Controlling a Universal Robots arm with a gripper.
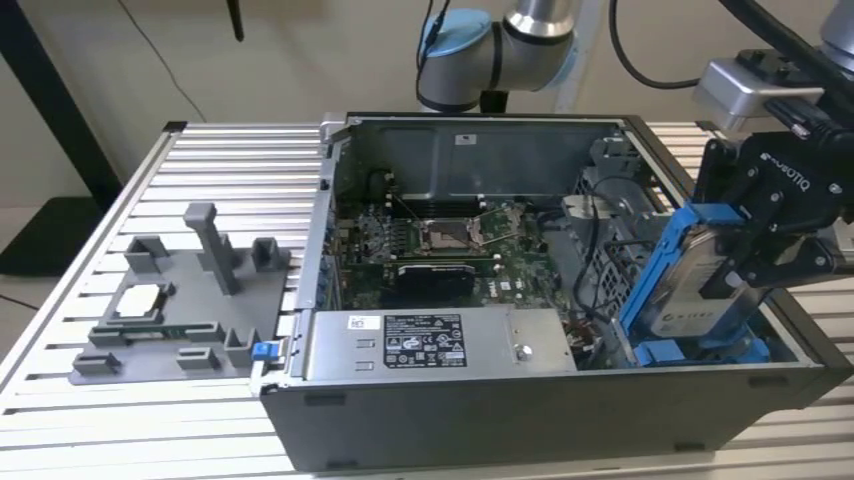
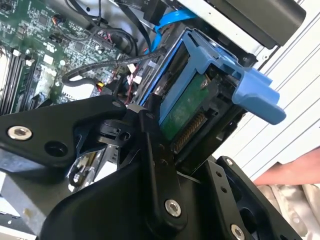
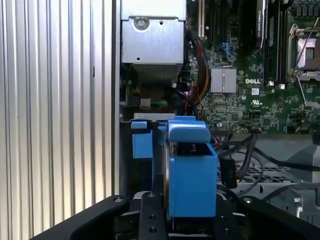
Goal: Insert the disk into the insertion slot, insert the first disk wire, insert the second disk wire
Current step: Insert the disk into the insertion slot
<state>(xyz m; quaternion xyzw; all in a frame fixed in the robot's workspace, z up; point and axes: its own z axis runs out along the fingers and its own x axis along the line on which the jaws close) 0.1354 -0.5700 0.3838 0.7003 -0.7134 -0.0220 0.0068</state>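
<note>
Our tool (image 1: pixel 750 272) is clamped shut on the disk (image 1: pixel 683 285). In the first wrist view its fingers (image 3: pixel 150 215) pinch the blue frame (image 3: pixel 192 175) from either side, close to the upper end. The disk stands on end and leans a little. It sits at the corner of the computer case (image 1: pixel 534 420) on the exterior view's right. Its lower end is at the mouth of the slot (image 1: pixel 641 345) in the drive cage (image 1: pixel 607 262). How far in it sits we cannot tell.

We judge the step in hand to be seating the disk. To do it well, we would take out the lean so the frame's long edges run parallel to the cage walls. Then we would press straight along the slot, not at an angle, so neither edge binds. The grip should be firm enough that the frame does not twist between the fingers.

Black cables (image 3: pixel 245 155) lie just beside the disk on the circuit board (image 1: pixel 441 240) side. We think they could snag or get pinched if the disk drifts that way. The case rests on a slatted metal surface (image 1: pixel 134 420).
</note>
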